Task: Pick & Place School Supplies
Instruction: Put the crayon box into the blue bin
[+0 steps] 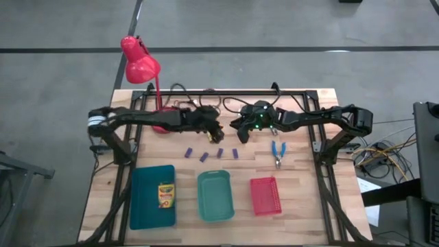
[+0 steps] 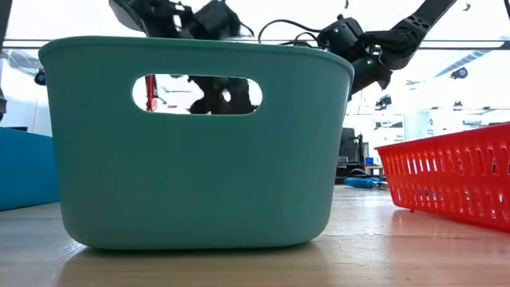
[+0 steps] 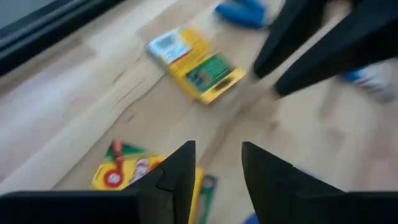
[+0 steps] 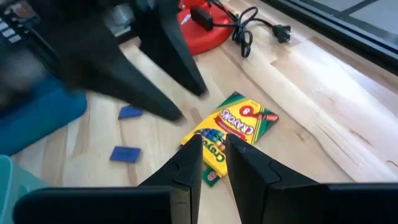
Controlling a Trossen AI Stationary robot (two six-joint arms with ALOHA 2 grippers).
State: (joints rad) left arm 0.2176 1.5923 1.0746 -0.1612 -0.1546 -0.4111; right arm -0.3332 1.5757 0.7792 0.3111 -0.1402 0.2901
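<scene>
Fingers of both the left gripper (image 3: pixel 214 171) and right gripper (image 4: pixel 213 158) hang parted and empty above two crayon boxes (image 4: pixel 231 134) lying on the table (image 1: pixel 302 206) near its back edge.

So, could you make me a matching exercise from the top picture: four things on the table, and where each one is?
Things:
1. crayon box
2. blue-handled tool
3. purple blocks
4. red lamp

Places:
a. alone on bare wood, behind the red tray
b. inside the leftmost tray
c. back left corner
d. in a row near the middle of the table

Pairs: 1-b, 2-a, 3-d, 4-c
</scene>
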